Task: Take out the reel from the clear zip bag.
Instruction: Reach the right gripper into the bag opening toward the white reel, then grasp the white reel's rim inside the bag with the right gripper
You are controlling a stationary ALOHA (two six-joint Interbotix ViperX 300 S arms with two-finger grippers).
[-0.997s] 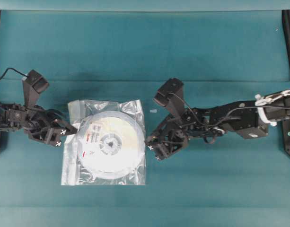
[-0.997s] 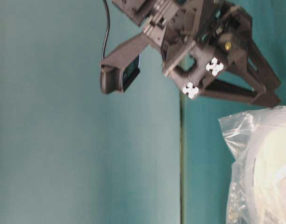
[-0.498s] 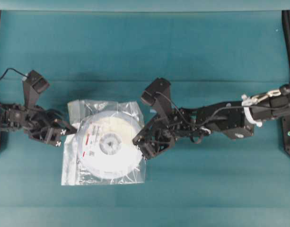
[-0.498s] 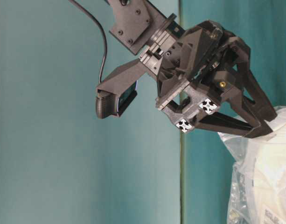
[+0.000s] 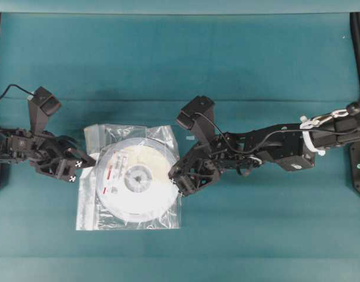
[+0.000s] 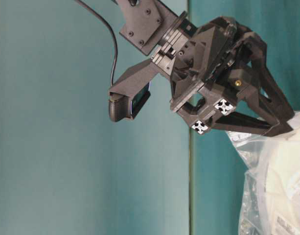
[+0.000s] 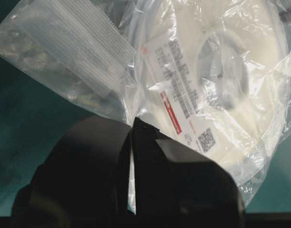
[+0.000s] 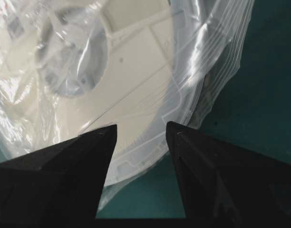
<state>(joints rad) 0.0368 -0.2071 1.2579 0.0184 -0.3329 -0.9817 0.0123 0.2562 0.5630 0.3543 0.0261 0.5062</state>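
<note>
My left gripper [image 7: 131, 156] is clamped on the slippery, crinkly bag's [image 5: 88, 205] edge. My right gripper [image 8: 138, 135] gapes empty, the stiff, light reel's [image 8: 131, 61] rim between its tips, still bagged; I'd pinch that rim.

Reel [image 7: 221, 76] label's print too blurred
</note>
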